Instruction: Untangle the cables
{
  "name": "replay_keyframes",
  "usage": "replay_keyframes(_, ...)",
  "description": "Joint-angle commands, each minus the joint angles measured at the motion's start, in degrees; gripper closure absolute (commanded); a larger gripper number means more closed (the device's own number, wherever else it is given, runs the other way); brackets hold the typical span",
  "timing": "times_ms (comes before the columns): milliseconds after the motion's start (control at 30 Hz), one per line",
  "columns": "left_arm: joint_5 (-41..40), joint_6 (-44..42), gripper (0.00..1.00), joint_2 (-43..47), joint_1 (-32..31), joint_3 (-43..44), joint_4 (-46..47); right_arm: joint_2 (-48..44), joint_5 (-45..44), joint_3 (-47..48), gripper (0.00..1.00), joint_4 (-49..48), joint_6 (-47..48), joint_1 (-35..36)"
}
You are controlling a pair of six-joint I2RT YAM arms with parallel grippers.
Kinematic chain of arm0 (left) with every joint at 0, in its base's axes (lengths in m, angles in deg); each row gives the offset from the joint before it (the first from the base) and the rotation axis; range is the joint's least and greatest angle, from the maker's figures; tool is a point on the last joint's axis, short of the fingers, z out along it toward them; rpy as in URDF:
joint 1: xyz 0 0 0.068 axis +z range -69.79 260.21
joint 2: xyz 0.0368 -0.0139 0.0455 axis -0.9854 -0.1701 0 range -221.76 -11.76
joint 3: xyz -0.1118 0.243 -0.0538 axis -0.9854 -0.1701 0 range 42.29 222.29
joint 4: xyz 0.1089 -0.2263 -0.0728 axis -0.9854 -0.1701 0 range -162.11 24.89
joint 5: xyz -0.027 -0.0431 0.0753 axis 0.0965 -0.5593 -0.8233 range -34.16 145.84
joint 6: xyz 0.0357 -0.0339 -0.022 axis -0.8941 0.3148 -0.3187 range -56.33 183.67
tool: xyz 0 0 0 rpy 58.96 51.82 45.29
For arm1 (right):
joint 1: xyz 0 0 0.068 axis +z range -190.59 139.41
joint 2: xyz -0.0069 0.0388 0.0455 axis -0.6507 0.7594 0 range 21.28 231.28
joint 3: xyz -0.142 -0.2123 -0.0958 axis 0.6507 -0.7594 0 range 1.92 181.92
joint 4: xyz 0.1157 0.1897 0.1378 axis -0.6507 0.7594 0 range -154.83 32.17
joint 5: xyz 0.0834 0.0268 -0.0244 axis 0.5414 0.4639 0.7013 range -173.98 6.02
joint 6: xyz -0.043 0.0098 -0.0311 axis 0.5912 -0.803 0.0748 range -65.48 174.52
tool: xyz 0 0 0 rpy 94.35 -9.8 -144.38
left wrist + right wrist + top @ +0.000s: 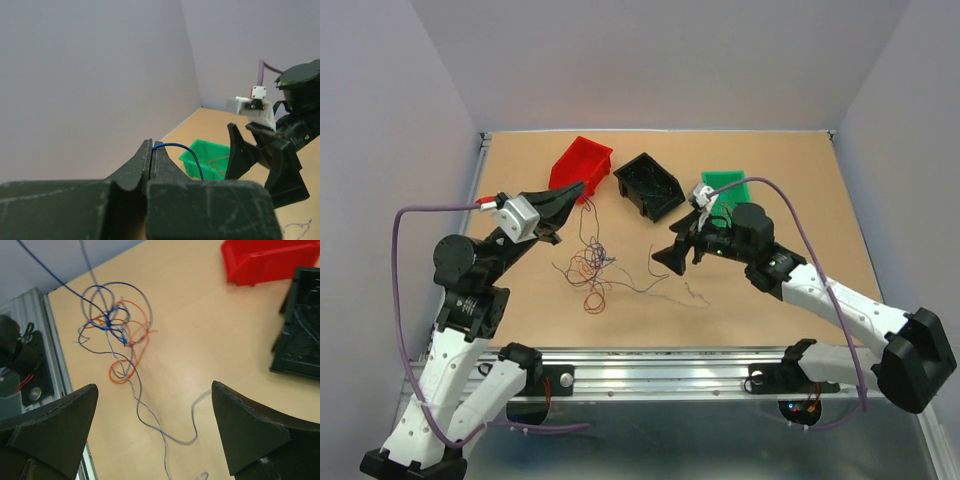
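Ahead of the right gripper the cables bar the way. The black bin stands near its far side.

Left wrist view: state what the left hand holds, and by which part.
Left hand shut on a thin blue wire, pinched at the fingertips; which stretch of it cannot be told.

cables running off top edge, black bin cropped at right

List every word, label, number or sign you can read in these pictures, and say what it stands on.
None: no readable text in any view.
The red bin, black bin, green bin and tabletop bear no print.
The small lit dots low in the top view are lights, not characters.
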Motion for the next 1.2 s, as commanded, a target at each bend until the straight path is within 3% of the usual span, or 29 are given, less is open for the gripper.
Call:
replay_keyframes(0,4.44,2.95,1.00,-0.45,-0.05,1.71,4.22,1.73,7.51,4.68,0.00,-9.40,3.23,3.46)
replay_keyframes(233,5.76,4.98,1.00,-2.65,-0.31,1.79,5.19,8.84,8.91,5.38,0.00,-19.59,4.82,9.52)
replay_keyframes(400,5.94,5.51,1.00,-2.65,-0.49,1.62,5.71,18.16,7.33,11.43,0.07,-20.22,6.91,12.95)
replay_keyframes(467,5.68,5.68,1.00,-2.82,-0.49,1.53,6.15,21.58,5.05,13.11,0.17,-20.66,6.84,14.53)
replay_keyframes(567,5.85,6.30,1.00,-3.44,-0.66,1.36,6.51,23.62,1.01,15.49,0.42,-20.66,7.19,15.86)
replay_keyframes(600,5.94,6.47,1.00,-3.70,-0.58,1.18,6.68,23.80,0.22,15.75,0.51,-20.66,7.10,15.86)
replay_keyframes(633,6.11,6.56,1.00,-4.49,-0.58,1.09,6.68,23.37,-0.31,15.41,0.71,-21.09,7.10,15.95)
replay_keyframes(700,6.99,5.86,0.81,-5.81,-0.58,0.30,5.81,21.35,-3.73,13.48,0.90,-23.37,5.87,15.95)
replay_keyframes(733,6.91,4.99,0.61,-8.08,-0.66,0.04,5.63,17.95,-5.31,10.43,0.99,-25.47,3.87,15.95)
replay_keyframes(767,6.47,4.72,0.49,-9.23,-0.66,-0.49,5.37,15.39,-8.90,8.83,0.99,-26.36,3.24,15.95)
replay_keyframes(833,6.20,3.06,0.16,-13.61,-0.58,-1.28,3.96,10.64,-12.60,5.14,0.99,-27.60,2.27,15.86)
replay_keyframes(867,6.29,2.26,0.06,-15.03,-0.58,-1.19,3.17,5.05,-15.76,1.99,0.99,-28.04,1.48,15.95)
replay_keyframes(900,6.99,0.86,0.01,-16.26,-0.57,-0.76,1.51,2.64,-17.01,0.74,0.99,-28.04,1.04,15.95)
replay_keyframes(1167,12.80,-1.17,0.01,-18.74,-0.57,-3.73,3.95,-15.30,-28.86,-4.28,0.99,-23.04,0.33,15.86)
